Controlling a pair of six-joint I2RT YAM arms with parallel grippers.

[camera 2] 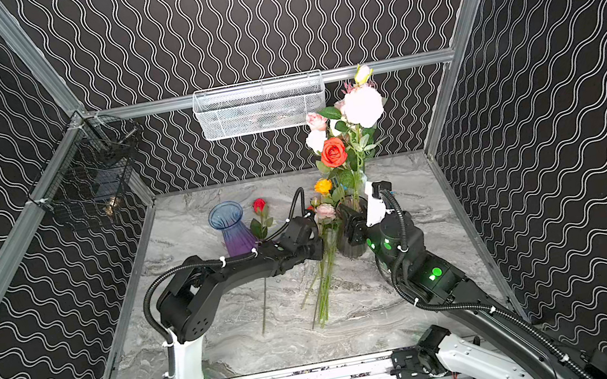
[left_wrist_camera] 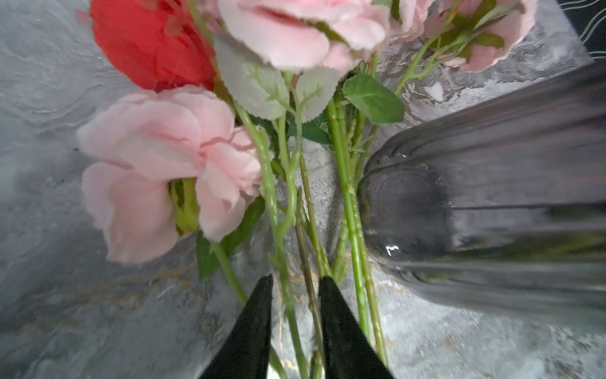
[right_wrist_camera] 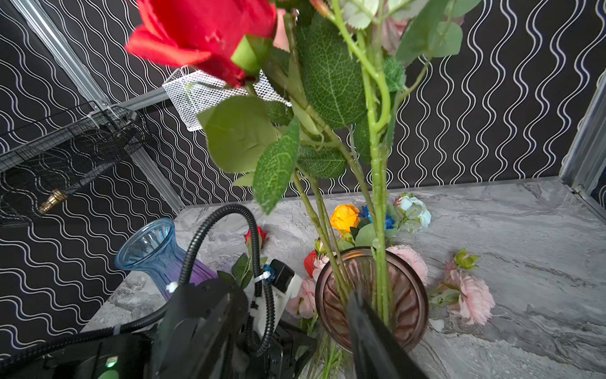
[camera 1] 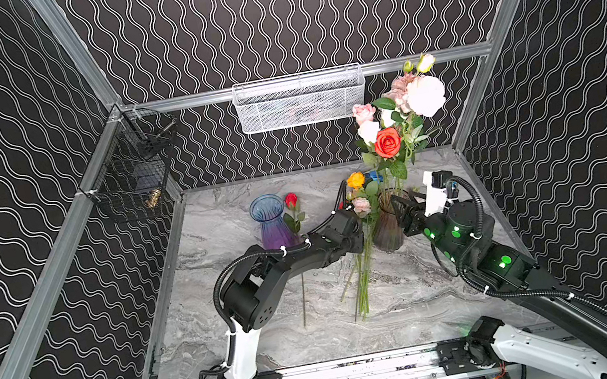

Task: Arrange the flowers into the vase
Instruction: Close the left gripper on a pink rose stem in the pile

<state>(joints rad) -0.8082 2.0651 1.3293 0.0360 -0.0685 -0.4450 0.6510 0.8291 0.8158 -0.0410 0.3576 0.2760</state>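
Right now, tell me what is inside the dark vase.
Green stems of the standing flowers go down through the vase's mouth. A finger of the right gripper covers part of the opening; where the stems end cannot be seen.

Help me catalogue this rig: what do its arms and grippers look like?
Left arm and right arm: black, white base links, ribbed black cable hoses with white zip ties. Green lights on the right. Left gripper: tapered black fingers.

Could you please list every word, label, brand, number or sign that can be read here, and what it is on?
None: no view shows readable text. The smoky glass vase, the blue-and-purple vase and the white mesh basket bear no print; the right arm shows only plain green lights.
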